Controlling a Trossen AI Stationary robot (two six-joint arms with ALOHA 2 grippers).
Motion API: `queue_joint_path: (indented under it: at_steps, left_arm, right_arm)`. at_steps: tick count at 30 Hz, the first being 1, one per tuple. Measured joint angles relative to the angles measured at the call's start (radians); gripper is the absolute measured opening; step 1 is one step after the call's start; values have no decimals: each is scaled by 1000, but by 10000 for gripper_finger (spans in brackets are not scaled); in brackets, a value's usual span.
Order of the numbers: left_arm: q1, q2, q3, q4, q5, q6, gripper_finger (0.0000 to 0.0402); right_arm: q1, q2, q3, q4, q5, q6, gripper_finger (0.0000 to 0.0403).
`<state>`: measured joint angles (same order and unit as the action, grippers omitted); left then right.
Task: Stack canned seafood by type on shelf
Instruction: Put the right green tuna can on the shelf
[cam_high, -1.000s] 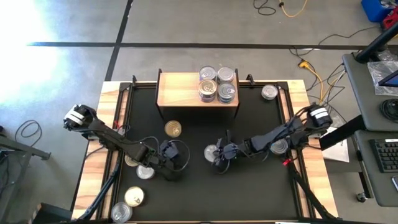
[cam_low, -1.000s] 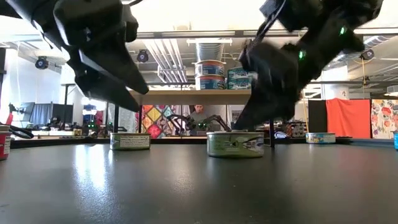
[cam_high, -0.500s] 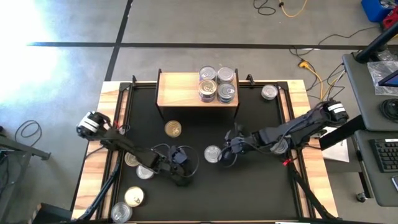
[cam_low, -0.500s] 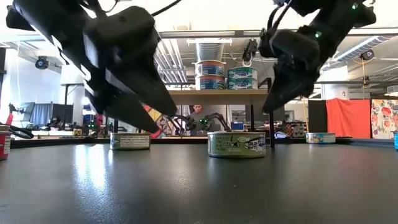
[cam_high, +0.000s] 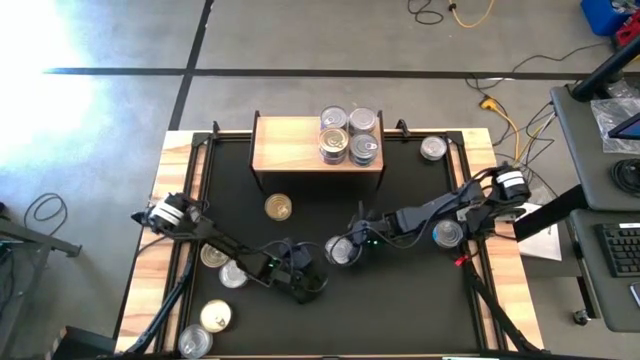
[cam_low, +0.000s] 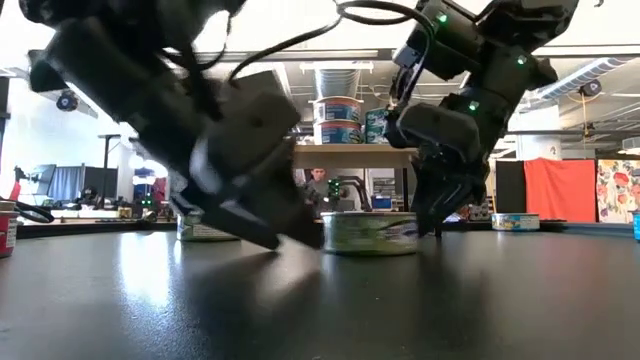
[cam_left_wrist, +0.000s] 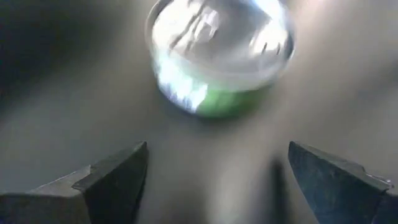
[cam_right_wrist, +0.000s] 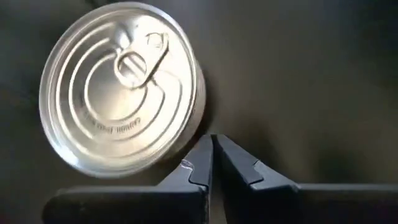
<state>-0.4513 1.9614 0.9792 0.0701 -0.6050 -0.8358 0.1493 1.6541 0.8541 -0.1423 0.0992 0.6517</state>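
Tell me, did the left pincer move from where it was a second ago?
Yes. In the high view the left pincer slid right across the table, away from the gold can, and now sits open beside the middle can.

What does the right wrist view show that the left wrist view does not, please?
Only the right wrist view shows the right gripper, shut, tips beside the short round green-sided tin with a silver lid, and its pull tab. Only the left wrist view shows the left gripper open, the tin beyond its fingers. Both show that tin on the black table top.
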Motion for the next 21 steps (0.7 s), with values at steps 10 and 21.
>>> queue_joint_path:
  at_steps: [10, 21]
  left_arm:
    - [0, 82, 83, -11, -70, 30, 373]
    - [1, 82, 86, 0, -67, 87, 373]
  right_arm:
    - [50, 104, 127, -28, -30, 56, 13]
    - [93, 151, 220, -93, -47, 44, 13]
